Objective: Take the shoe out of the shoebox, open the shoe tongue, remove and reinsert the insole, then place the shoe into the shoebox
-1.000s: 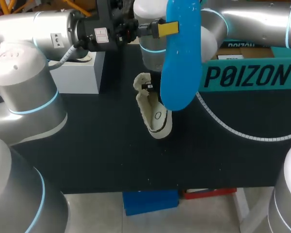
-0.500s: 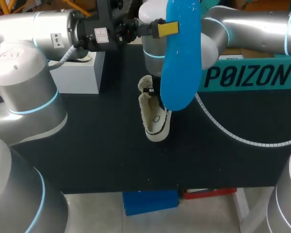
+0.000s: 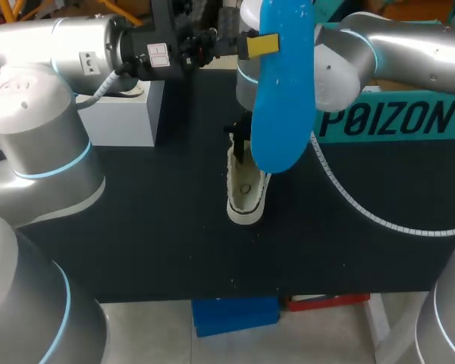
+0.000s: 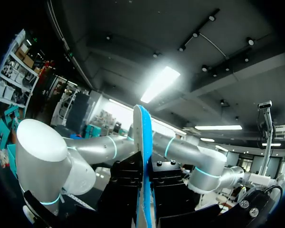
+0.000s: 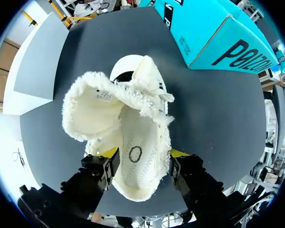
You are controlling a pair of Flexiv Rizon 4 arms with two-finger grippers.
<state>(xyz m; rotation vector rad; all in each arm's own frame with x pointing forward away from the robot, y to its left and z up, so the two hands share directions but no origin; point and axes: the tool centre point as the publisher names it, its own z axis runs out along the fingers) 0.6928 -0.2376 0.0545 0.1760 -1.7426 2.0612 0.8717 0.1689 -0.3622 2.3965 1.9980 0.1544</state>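
On the table (image 3: 136, 227), shoe (image 5: 133, 137) under open right claw (image 5: 144, 154), insole (image 3: 282, 98) aloft

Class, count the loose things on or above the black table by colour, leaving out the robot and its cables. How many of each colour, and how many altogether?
Blue: 1, the blue foam insole.
Teal: 1, the teal cardboard shoebox.
White or cream: 2, the cream fleecy shoe and the white rectangular box.
Total: 4.
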